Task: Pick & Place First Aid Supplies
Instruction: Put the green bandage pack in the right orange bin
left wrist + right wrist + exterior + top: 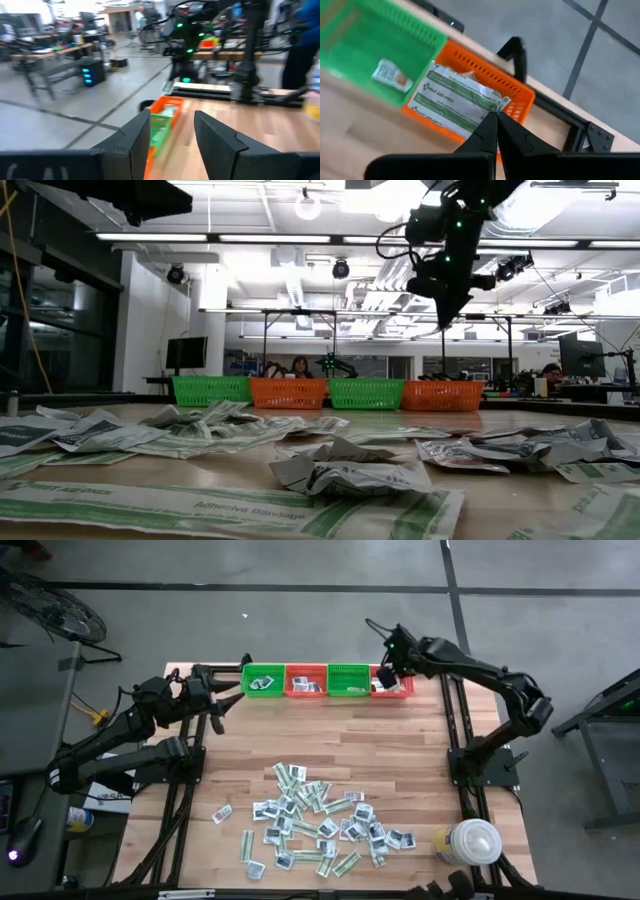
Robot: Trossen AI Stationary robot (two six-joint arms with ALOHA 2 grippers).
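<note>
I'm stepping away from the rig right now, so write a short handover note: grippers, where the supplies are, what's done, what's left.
Right gripper: shut, holding a packet, above the far-right orange basket.
Left gripper: open, empty, beside the far-left green basket.
Four baskets line the table's far edge; each holds at least one packet. The far-right one has green-striped strips.
Most first aid supplies lie in a loose pile at the near middle of the table.
Left: nearly the whole pile.
White lidded container stands at the near right corner.
</note>
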